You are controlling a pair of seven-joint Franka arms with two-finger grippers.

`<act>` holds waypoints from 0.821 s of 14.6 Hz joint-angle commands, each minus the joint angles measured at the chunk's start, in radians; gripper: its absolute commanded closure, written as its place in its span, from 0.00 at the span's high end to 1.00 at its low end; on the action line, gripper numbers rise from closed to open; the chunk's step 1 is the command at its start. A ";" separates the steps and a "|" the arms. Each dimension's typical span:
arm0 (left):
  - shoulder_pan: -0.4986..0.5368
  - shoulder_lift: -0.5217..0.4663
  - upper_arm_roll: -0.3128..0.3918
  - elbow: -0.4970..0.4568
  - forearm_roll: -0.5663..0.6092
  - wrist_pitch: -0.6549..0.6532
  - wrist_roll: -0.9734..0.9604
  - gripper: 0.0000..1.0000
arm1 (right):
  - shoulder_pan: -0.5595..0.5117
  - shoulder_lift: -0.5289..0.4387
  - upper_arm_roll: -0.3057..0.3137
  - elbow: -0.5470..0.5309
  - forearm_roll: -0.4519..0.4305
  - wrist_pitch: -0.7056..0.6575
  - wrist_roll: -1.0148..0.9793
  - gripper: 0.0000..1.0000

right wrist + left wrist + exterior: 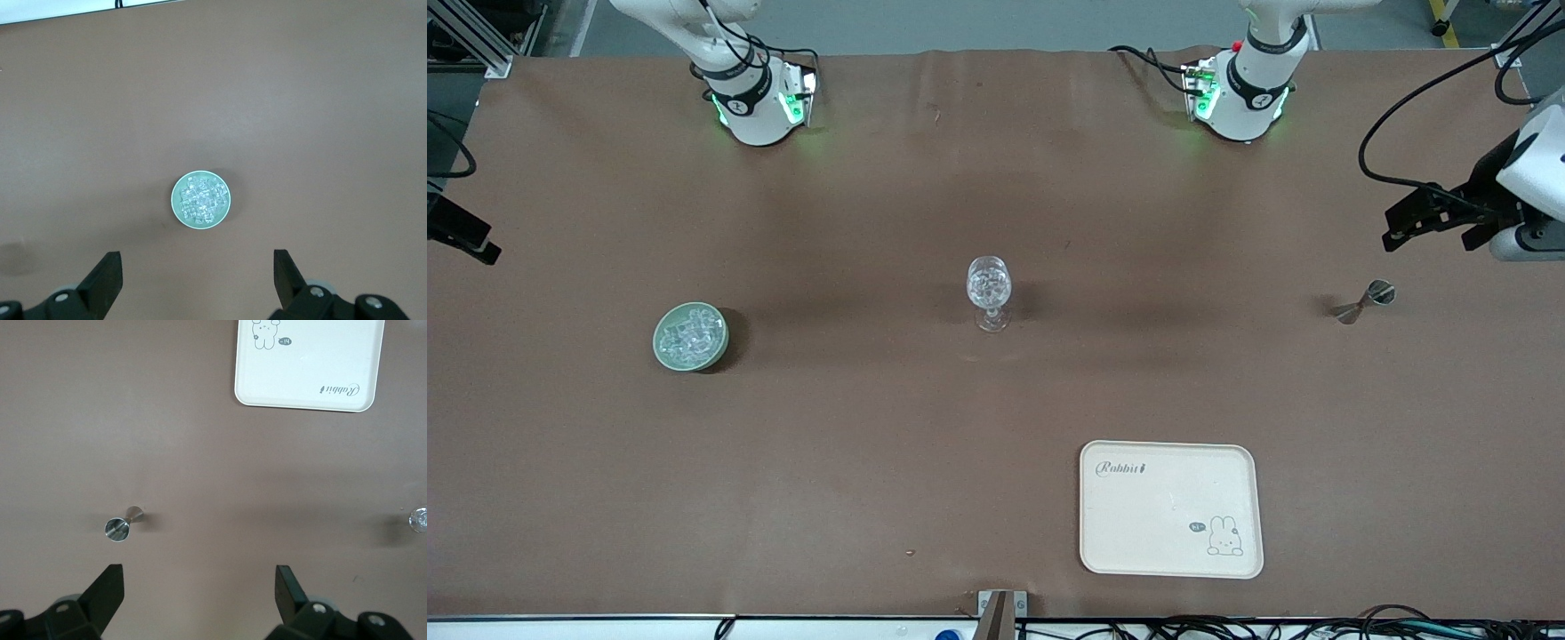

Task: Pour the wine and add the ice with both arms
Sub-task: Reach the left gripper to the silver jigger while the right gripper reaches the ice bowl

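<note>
Left claw [199, 587]: released, empty, over bare table [871, 444], near jigger [121, 525]. Right claw [197, 270]: released, empty, over table near bowl [201, 200] of ice [202, 199]. Glass [989, 292]: between both, upright. Tray [1172, 508]: apart.

I see matt brown table cover [871, 444], slightly creased. Jigger [1368, 300] is shiny steel. Stemmed glass [989, 289] clear, glossy. Bowl [663, 354] matt green w/ glassy ice [690, 334]. Tray [1170, 508] smooth cream plastic.
</note>
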State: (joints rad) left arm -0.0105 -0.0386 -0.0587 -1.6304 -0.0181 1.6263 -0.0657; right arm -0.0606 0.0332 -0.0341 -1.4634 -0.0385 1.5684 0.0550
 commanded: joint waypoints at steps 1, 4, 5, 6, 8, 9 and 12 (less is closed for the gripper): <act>0.007 -0.027 -0.004 -0.032 -0.014 0.021 -0.003 1.00 | 0.004 -0.002 -0.004 0.008 0.009 -0.005 -0.009 1.00; 0.007 -0.017 -0.004 -0.029 -0.011 0.020 0.004 1.00 | 0.004 -0.002 -0.003 0.008 0.011 -0.008 -0.007 1.00; 0.007 -0.009 -0.004 -0.028 -0.011 0.015 0.006 1.00 | 0.004 -0.002 -0.004 0.008 0.011 -0.010 -0.007 1.00; 0.009 -0.007 0.005 -0.028 -0.014 0.012 0.006 1.00 | 0.004 -0.002 -0.004 0.006 0.011 -0.010 -0.007 1.00; 0.004 -0.006 0.043 -0.028 -0.014 0.004 -0.009 1.00 | 0.004 -0.002 -0.004 0.003 0.012 -0.011 -0.006 1.00; 0.006 -0.003 0.057 -0.028 -0.017 0.004 -0.013 1.00 | 0.004 -0.004 -0.004 -0.005 0.012 -0.013 -0.007 1.00; 0.003 0.037 0.185 -0.028 -0.112 0.000 -0.065 1.00 | 0.013 -0.010 -0.004 -0.096 0.011 0.022 -0.007 1.00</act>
State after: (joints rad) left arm -0.0070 -0.0264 0.0485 -1.6585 -0.0670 1.6279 -0.1028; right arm -0.0589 0.0346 -0.0341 -1.4931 -0.0384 1.5626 0.0543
